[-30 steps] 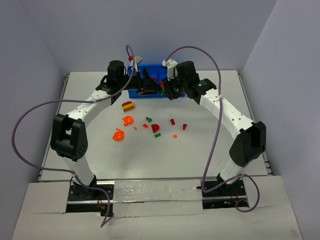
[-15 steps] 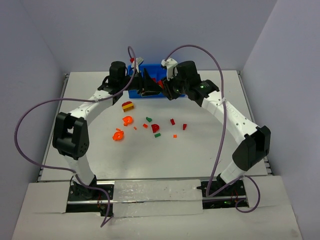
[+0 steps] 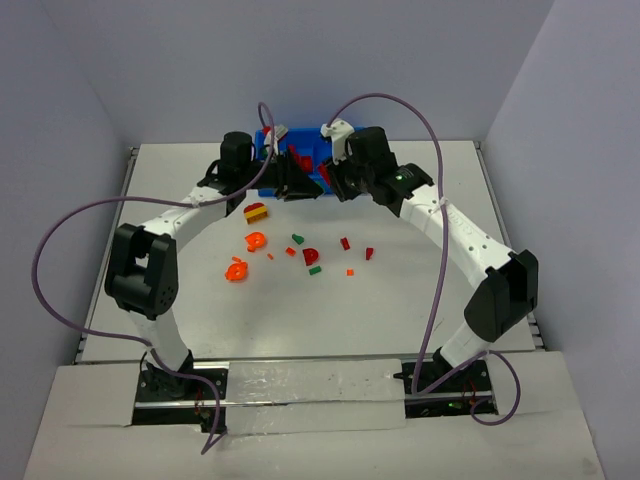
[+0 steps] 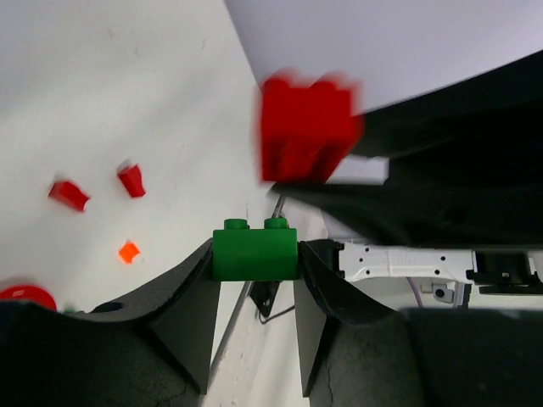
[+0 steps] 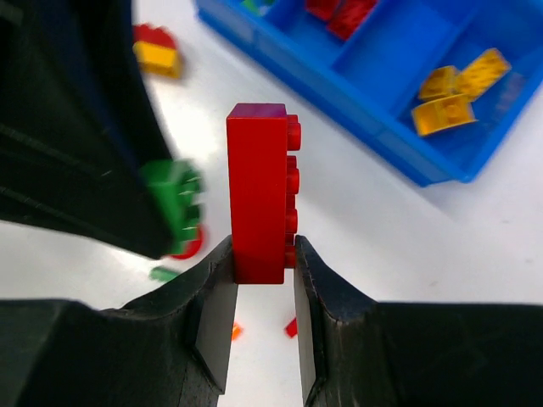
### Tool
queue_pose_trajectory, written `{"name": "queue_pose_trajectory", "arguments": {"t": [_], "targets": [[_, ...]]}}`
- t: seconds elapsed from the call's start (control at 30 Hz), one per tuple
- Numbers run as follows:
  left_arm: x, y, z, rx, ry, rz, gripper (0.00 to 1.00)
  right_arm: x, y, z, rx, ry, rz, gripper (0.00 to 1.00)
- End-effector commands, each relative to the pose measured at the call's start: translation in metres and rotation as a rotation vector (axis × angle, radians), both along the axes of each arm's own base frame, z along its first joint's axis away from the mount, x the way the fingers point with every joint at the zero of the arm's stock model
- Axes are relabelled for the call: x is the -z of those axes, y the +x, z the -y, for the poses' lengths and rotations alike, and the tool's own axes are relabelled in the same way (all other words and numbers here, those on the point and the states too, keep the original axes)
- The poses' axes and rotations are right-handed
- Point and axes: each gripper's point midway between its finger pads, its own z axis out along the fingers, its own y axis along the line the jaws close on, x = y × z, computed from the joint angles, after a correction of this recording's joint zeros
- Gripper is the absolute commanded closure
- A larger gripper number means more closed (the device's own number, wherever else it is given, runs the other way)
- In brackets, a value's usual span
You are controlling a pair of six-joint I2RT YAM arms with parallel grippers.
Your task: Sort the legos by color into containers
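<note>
– What are you holding right now?
– I'm clamping the left gripper [image 4: 254, 259] on a glossy green brick [image 4: 254, 246], two studs up. The right gripper [image 5: 261, 254] is pinching a taller red brick [image 5: 257, 170], studs facing sideways.
– And the arms?
– Both are reaching far out and bowing inward, wrists nearly meeting just before the blue tray [image 5: 356, 136].
– The rest?
– Yellow legos [image 5: 450, 93] are lying in one compartment and red legos [image 5: 344, 13] in another. Loose pieces [image 3: 290, 250] are lying on the white table [image 3: 420, 290], nearer the tray than the bases.
</note>
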Motion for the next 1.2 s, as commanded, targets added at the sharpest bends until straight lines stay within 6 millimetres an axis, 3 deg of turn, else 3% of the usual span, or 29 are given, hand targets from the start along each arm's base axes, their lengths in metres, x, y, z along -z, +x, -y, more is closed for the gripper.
{"name": "queue_pose_trajectory", "arguments": {"t": [0.0,0.17,0.2,0.23,0.33,0.37,0.43,0.53,0.7,0.9,0.93,1.0,1.07,1.17], "targets": [[0.007,-0.011,-0.019,0.014,0.017,0.005,1.00,-0.037,0.035,0.017,0.116,0.009,0.168,1.00],[0.027,-0.008,-0.050,-0.048,0.091,0.043,1.00,-0.044,0.063,0.012,0.132,0.034,0.198,1.00],[0.023,-0.006,-0.058,-0.069,0.104,0.074,1.00,-0.051,0.068,0.007,0.126,0.050,0.212,1.00],[0.025,-0.005,-0.065,-0.077,0.132,0.097,1.00,-0.041,0.075,0.001,0.118,0.050,0.197,1.00],[0.014,0.006,-0.085,-0.149,0.174,0.165,1.00,-0.046,0.093,-0.020,0.092,0.115,0.216,1.00],[0.006,0.016,-0.101,-0.202,0.185,0.198,1.00,-0.045,0.103,-0.032,0.080,0.149,0.211,1.00],[-0.003,0.024,-0.115,-0.248,0.200,0.241,1.00,-0.020,0.122,-0.047,0.087,0.169,0.160,1.00],[-0.020,0.032,-0.140,-0.330,0.246,0.329,1.00,-0.008,0.150,-0.070,0.090,0.218,0.131,1.00],[-0.025,0.038,-0.174,-0.449,0.298,0.385,1.00,-0.004,0.196,-0.081,0.176,0.282,0.220,1.00],[-0.020,0.043,-0.187,-0.483,0.312,0.383,1.00,0.017,0.231,-0.092,0.209,0.331,0.335,1.00],[-0.019,0.044,-0.187,-0.483,0.314,0.381,1.00,0.012,0.234,-0.093,0.210,0.343,0.353,1.00],[-0.025,0.050,-0.190,-0.489,0.329,0.398,1.00,0.034,0.246,-0.097,0.225,0.332,0.353,1.00],[-0.028,0.054,-0.193,-0.499,0.339,0.406,1.00,0.038,0.253,-0.097,0.240,0.334,0.368,0.99],[-0.031,0.059,-0.200,-0.514,0.346,0.414,1.00,0.052,0.259,-0.097,0.242,0.324,0.375,0.83]]}}
